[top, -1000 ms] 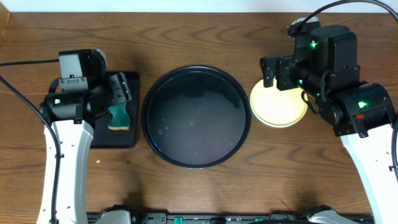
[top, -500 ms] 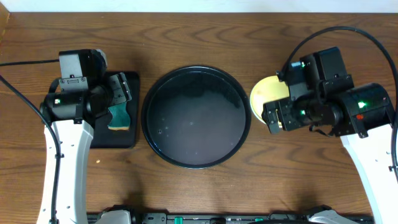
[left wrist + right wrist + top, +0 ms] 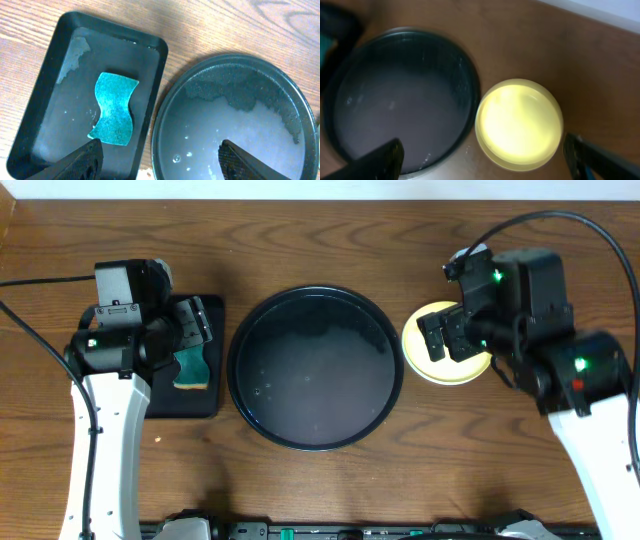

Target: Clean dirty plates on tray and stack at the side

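The large round black tray (image 3: pixel 315 367) lies at the table's middle, wet and with no plate on it; it also shows in the left wrist view (image 3: pixel 235 125) and the right wrist view (image 3: pixel 395 95). A pale yellow plate (image 3: pixel 445 372) sits on the table just right of the tray, seen whole in the right wrist view (image 3: pixel 519 122). No blue-mint plate shows. My right gripper (image 3: pixel 450 335) hovers above the yellow plate, open and empty (image 3: pixel 485 165). My left gripper (image 3: pixel 195 330) is open and empty (image 3: pixel 160 165), above the gap between the sponge tray and the round tray.
A small rectangular black tray (image 3: pixel 160 395) with a teal sponge (image 3: pixel 192 367) lies left of the round tray, also in the left wrist view (image 3: pixel 115 115). Bare wooden table surrounds everything.
My right arm swung toward the table's front, then came back over the yellow plate, with its wrist turned. The left arm, plate and trays have not moved.
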`<move>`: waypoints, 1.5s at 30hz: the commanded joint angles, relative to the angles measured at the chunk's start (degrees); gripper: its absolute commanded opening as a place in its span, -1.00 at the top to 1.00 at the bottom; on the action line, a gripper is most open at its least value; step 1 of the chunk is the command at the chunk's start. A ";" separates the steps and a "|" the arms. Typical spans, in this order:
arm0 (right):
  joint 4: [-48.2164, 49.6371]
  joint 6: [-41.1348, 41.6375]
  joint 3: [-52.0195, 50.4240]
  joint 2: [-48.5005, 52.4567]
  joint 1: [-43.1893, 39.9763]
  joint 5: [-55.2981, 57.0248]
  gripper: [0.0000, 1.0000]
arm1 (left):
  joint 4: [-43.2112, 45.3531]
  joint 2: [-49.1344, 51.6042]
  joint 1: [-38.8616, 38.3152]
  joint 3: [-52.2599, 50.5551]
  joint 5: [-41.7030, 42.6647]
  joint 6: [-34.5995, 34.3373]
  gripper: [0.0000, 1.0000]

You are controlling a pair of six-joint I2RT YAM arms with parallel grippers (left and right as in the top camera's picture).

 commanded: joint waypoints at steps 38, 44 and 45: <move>51.63 -6.45 -81.42 -72.30 -13.16 -10.40 -0.98 | -0.20 0.11 -0.09 0.52 -0.11 -0.52 -0.49; 51.67 -6.45 -81.42 -72.26 -13.16 -10.40 -0.98 | -0.20 0.11 -0.09 0.52 -0.11 -0.52 -0.50; 51.67 -6.45 -81.42 -72.26 -13.16 -10.40 -0.98 | -0.20 0.11 -0.09 0.52 -0.11 -0.52 -0.50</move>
